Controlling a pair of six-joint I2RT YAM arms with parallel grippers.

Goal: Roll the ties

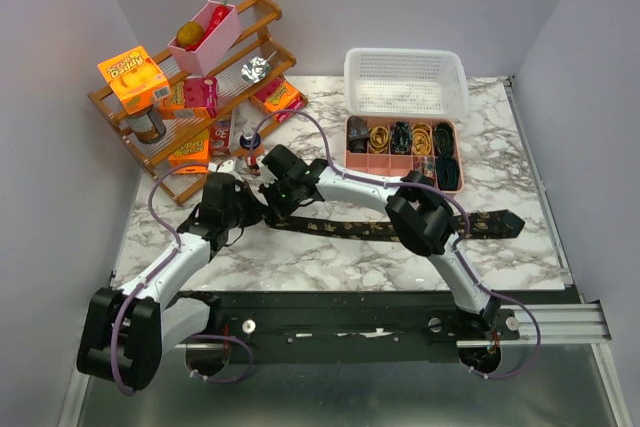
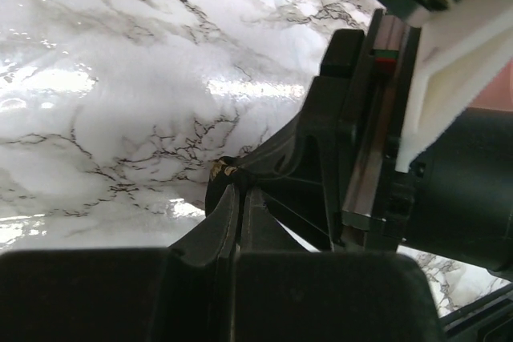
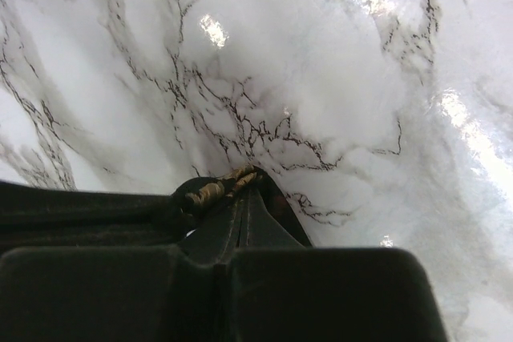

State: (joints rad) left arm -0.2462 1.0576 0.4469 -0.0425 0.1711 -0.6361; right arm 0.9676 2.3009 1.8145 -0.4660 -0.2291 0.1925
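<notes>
Marble, white with grey veins, and that is the counter (image 1: 520, 147) filling the whole scene. Far left, a wooden rack (image 1: 262, 9) leans across the corner, carrying an orange carton (image 1: 133, 77) and a pink bin (image 1: 205, 37). Far right sits a white mesh basket (image 1: 405, 82), and just near of it, touching its front edge, a pink tray (image 1: 352, 159) split into compartments, with coiled ties (image 1: 382, 135) tucked into them, some gold and some dark.

Now the main event: one tie (image 1: 490, 224), black with a small gold pattern, lies flat and stretched along the counter, its pointed end out to the right, its other end running left under the right arm towards the middle-left. That is where both arms meet.

Left claw (image 2: 236, 186): jaws pressed together, pinching a small fold of the gold-flecked fabric just above the marble. The other arm's black and white wrist crowds in beside it.

Right claw (image 3: 244, 190): jaws together too, clamped on the same tie end, a bunched bit of gold pattern showing at the tips, low over the counter.
</notes>
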